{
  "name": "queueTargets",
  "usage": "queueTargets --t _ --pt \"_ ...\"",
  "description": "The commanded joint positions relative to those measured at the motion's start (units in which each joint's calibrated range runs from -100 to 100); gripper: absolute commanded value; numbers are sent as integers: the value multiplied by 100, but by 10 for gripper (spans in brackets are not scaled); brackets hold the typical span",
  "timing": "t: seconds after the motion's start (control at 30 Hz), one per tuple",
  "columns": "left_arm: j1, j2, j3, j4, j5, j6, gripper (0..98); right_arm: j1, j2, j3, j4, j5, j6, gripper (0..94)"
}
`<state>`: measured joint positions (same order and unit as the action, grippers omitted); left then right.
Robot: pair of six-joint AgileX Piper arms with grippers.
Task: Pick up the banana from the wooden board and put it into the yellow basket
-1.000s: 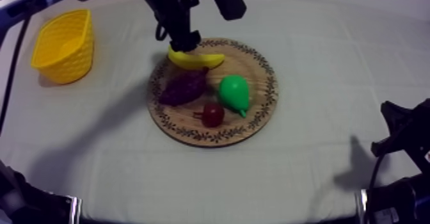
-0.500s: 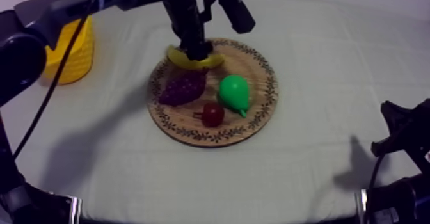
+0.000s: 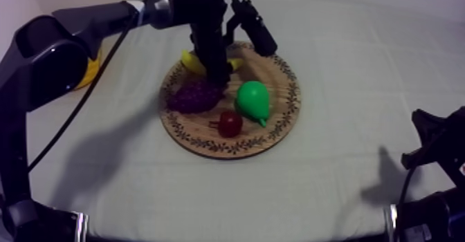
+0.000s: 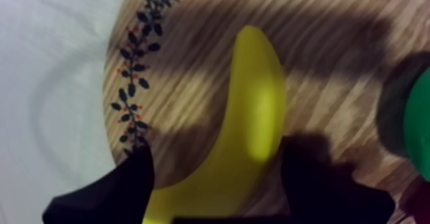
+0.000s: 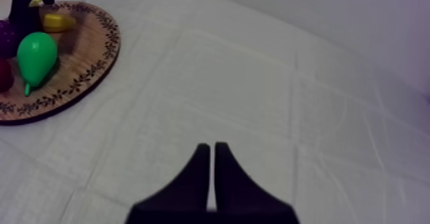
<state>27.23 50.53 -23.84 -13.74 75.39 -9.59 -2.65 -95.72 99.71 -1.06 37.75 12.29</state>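
Observation:
The yellow banana (image 3: 191, 60) lies on the far part of the round wooden board (image 3: 277, 137). My left gripper (image 3: 216, 70) is down over its middle. In the left wrist view the banana (image 4: 256, 111) runs between that gripper's (image 4: 217, 194) two black fingers (image 4: 109, 194), which stand apart, one at each side, close against it. The yellow basket (image 3: 91, 70) at the far left is mostly hidden behind my left arm. My right gripper (image 5: 212, 151) rests low at the right, shut on nothing, away from the board (image 5: 96, 66).
On the board also lie purple grapes (image 3: 194, 95), a green pear (image 3: 252, 99) and a small red fruit (image 3: 230, 123). My right arm (image 3: 436, 148) sits at the table's lower right edge. Bare cloth spreads between board and right arm.
My left arm has swung lower and nearer, bringing its gripper down around the banana's middle. The arm now covers most of the basket. The right arm has not moved.

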Motion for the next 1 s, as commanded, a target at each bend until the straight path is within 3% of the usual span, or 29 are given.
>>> queueTargets --t 0.0,0.23,0.43,0.77,0.97 --pt "2 27 -1 3 13 7 628 -3 -3 -5 1 0 -1 6" --pt "4 169 -63 66 71 26 386 -3 -3 -5 1 0 -1 6" --pt "15 153 -58 91 94 41 268 -3 -3 -5 1 0 -1 6" --pt "-6 -1398 782 118 -121 193 200 -3 -3 -5 1 0 -1 6" --pt "-203 -2756 1158 340 -119 361 195 -3 -3 -5 1 0 -1 6"
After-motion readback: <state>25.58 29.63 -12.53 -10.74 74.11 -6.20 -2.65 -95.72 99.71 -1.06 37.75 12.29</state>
